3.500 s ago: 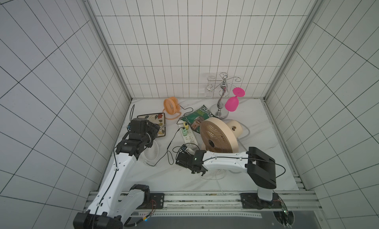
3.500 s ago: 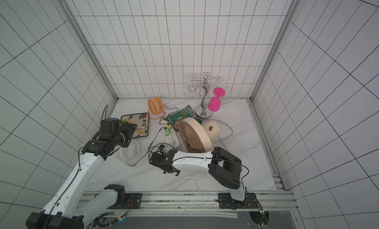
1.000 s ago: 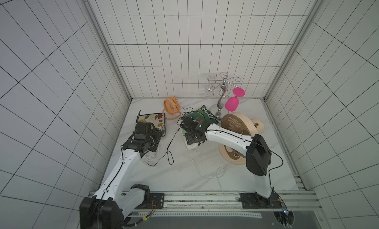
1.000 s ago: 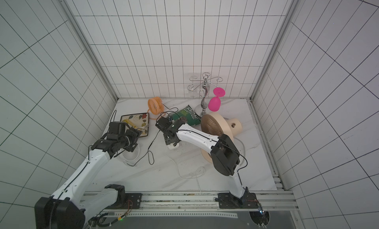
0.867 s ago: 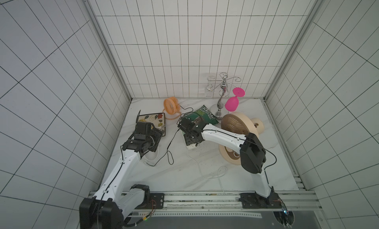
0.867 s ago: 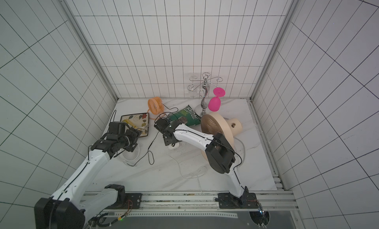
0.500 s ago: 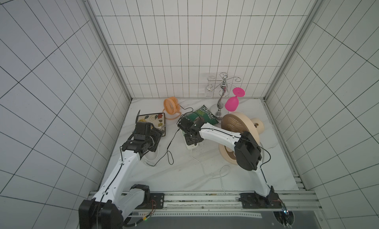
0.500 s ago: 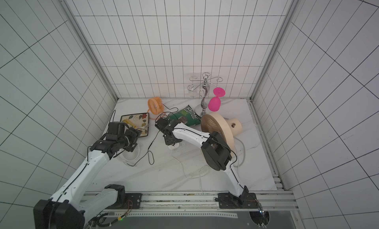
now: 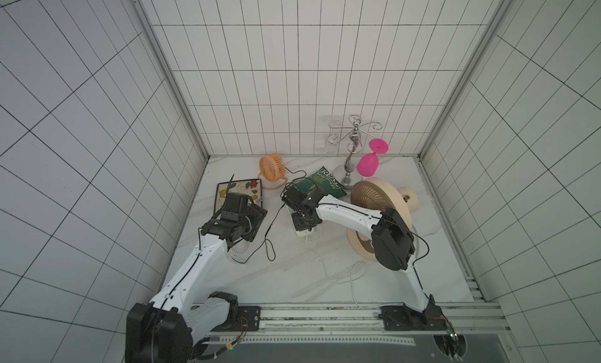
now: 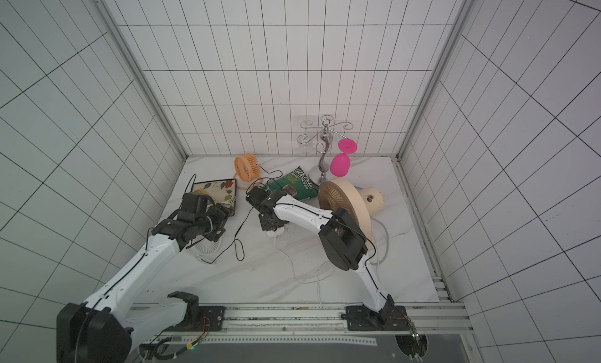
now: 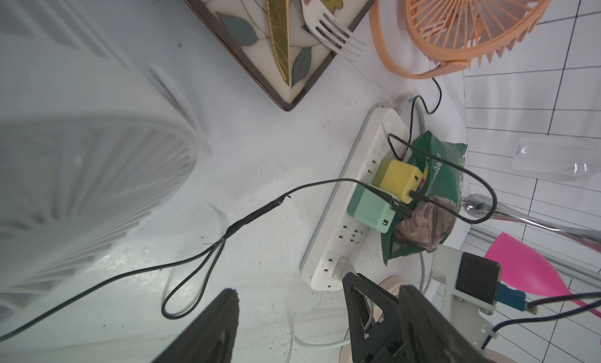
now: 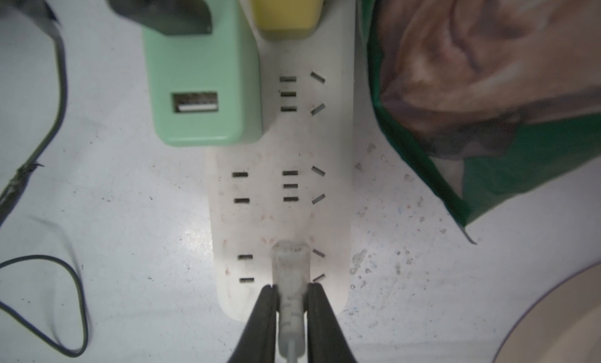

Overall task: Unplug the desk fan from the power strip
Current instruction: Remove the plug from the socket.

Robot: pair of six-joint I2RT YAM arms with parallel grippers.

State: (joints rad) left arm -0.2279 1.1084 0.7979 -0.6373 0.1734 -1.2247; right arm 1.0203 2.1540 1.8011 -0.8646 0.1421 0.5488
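The right tool (image 12: 291, 301) is closing on the plug (image 12: 290, 263), grabbing it by the narrow neck where the cord comes out. The plug is clear-ish and kinda blurry. It sits in the end socket group of the power strip (image 12: 260, 221), right at the tool's tips. How deep the pins sit can't be made out from this angle, and the cord vanishes between the fingers and out of frame.

Further along the strip from the tool there's a green adapter (image 12: 201, 84), and past it a yellow adapter (image 12: 286, 10) chopped off by the frame edge. A black cable (image 12: 63, 84) goes to the green one, but its connector is just a dark smudge. The chip bag (image 12: 487, 84) lies right beside the strip; whether it touches or overlaps is hard to say.

In both top views the tool's fingers are hidden under its own wrist, and only the near end of the strip pokes out below it. The beige desk fan (image 9: 379, 198) stands off on the tool's elbow side, with its foot partly covered by the right arm (image 9: 344, 215). A thin white cord (image 9: 326, 274) trails from the tool's end of the strip toward that foot, but the last stretch can't be followed.

The left tool (image 9: 255, 216) hovers well apart from the strip, over a white fan (image 11: 81, 169) that's one big blur in its wrist view. One dark finger (image 11: 214, 325) shows at the frame edge, while the other is hard to separate from the right arm's black parts. Next to it is only bare surface (image 11: 260, 150), so it reads as spread with nothing in it.
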